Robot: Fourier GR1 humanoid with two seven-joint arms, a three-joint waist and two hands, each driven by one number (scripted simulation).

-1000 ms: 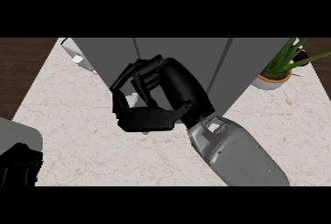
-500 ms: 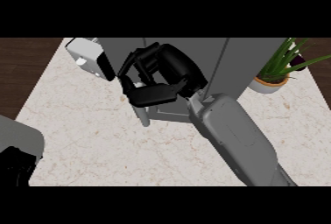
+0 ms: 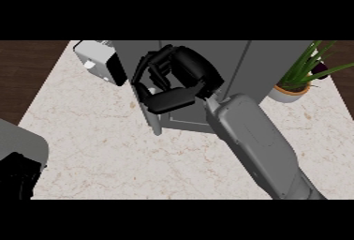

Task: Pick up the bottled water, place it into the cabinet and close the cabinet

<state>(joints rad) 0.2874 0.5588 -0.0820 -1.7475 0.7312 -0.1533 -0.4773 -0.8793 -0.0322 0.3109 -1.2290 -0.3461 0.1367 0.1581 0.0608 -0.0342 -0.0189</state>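
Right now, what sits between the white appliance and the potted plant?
In the head view, the grey cabinet fills that stretch, with the right hand curled at its front. The appliance sits left, the plant right.

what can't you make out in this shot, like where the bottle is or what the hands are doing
- Bottled water: not seen in the head view; the right hand covers the cabinet opening.
- Cabinet interior: hidden by that hand and the door.
- Left hand: cut off at the lower left edge; fingers unreadable.
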